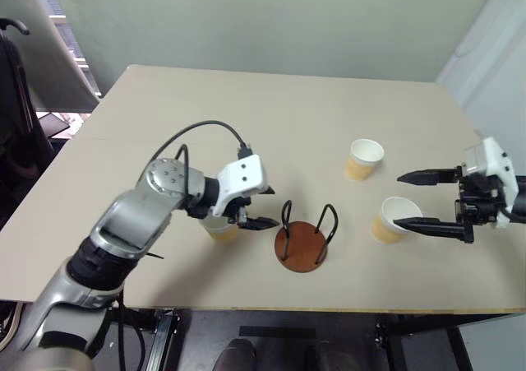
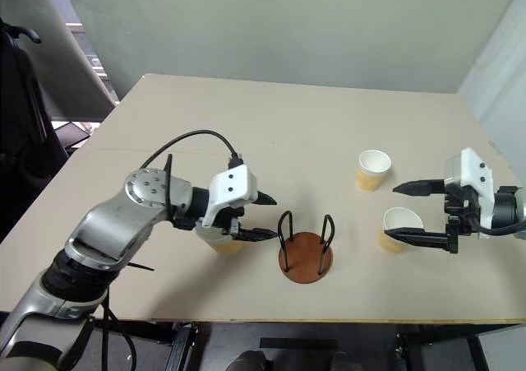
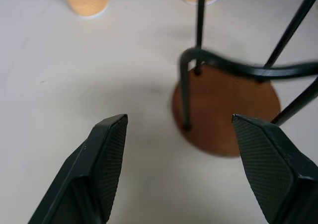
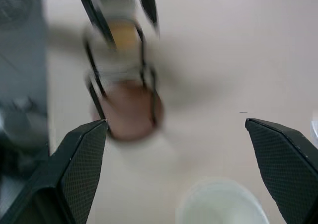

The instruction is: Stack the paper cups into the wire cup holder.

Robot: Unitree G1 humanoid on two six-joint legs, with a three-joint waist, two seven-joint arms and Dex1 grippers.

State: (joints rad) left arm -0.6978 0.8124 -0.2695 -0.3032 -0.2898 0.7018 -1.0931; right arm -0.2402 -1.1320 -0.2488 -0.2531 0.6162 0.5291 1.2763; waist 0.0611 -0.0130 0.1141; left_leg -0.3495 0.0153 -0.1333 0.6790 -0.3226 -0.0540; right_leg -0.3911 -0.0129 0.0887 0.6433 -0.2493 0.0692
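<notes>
My left gripper (image 2: pixel 265 215) hangs just left of the wire cup holder (image 2: pixel 305 256), its jaws spread apart and empty, pointing toward the holder's nearer black loop. A paper cup (image 2: pixel 220 239) stands upright on the table (image 2: pixel 271 124) right under my left wrist, partly hidden by it; whether the jaws touch it I cannot tell. The holder sits near the front edge of the table, its reddish-brown disc bare, with no cup between the two wire loops.

My right gripper (image 2: pixel 403 212) is off to the right, jaws wide open and holding nothing. The second cup (image 2: pixel 399 228) stands upright below those open jaws, close to the lower finger (image 2: pixel 415 238). The third cup (image 2: pixel 372 169) stands upright a little farther back, just beyond the upper finger (image 2: pixel 417 187), apart from it.
</notes>
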